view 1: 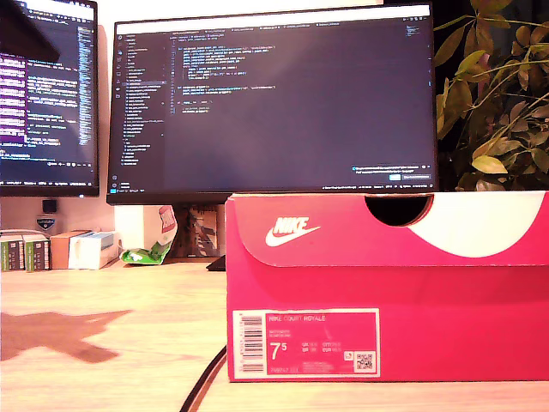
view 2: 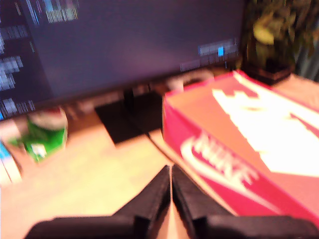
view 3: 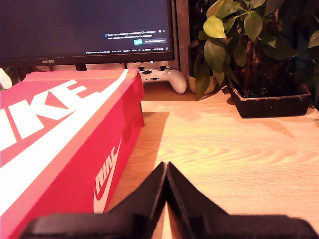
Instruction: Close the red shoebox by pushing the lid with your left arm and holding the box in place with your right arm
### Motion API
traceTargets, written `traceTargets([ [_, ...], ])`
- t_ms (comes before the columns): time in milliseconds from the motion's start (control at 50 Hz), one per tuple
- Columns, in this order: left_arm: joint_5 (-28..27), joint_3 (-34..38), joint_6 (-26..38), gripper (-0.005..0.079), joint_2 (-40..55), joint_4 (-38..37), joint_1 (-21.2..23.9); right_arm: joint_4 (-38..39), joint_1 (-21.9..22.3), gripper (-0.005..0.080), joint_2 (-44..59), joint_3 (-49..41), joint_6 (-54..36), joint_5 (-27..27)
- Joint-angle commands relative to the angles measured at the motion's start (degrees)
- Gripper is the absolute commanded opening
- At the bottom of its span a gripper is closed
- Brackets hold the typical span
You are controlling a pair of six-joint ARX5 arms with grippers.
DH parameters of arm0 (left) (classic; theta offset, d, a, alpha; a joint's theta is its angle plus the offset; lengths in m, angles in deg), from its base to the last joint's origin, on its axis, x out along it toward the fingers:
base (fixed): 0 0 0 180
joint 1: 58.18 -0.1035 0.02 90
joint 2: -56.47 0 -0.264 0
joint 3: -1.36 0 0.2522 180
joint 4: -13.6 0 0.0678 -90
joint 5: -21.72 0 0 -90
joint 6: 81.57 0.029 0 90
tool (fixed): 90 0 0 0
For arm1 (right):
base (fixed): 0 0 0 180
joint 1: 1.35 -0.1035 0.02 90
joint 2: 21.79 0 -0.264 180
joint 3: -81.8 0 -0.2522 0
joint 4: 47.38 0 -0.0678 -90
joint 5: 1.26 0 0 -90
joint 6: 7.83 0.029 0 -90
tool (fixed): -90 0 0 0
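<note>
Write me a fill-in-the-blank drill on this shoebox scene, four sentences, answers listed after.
1. The lid of the red shoebox is ____.
2. The jaws of my first gripper and my second gripper are both ____.
3. In the second wrist view, a white ____ lies beneath the monitor, beside the potted plant.
4. The big size figure printed on the box's white-bordered label starts with ____.

Missing words: closed; shut; game controller; 7

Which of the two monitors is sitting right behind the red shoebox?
The larger monitor on the exterior view's right, directly above the red shoebox; the other monitor stands off to the left.
</note>
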Motion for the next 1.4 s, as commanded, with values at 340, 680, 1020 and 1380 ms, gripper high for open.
traceTargets([
  [340,15.0,1.1,-4.7,-0.0019,-6.6,-11.8,-0.2,0.4,-0.3,-0.0012,-0.3,-1.3,-0.3,0.0],
  [680,18.0,8.3,-4.2,-0.0019,-17.6,-10.8,-3.3,0.4,-0.3,-0.0012,-0.3,-1.3,-0.3,0.0],
  [1020,18.6,18.7,-4.5,-0.0019,-26.0,-8.0,-9.5,0.4,-0.3,-0.0012,-0.3,-1.3,-0.3,0.0],
  [1380,18.6,27.1,-3.9,-0.0019,-35.0,-7.8,-13.6,0.4,-0.3,-0.0012,-0.3,-1.3,-0.3,0.0],
])
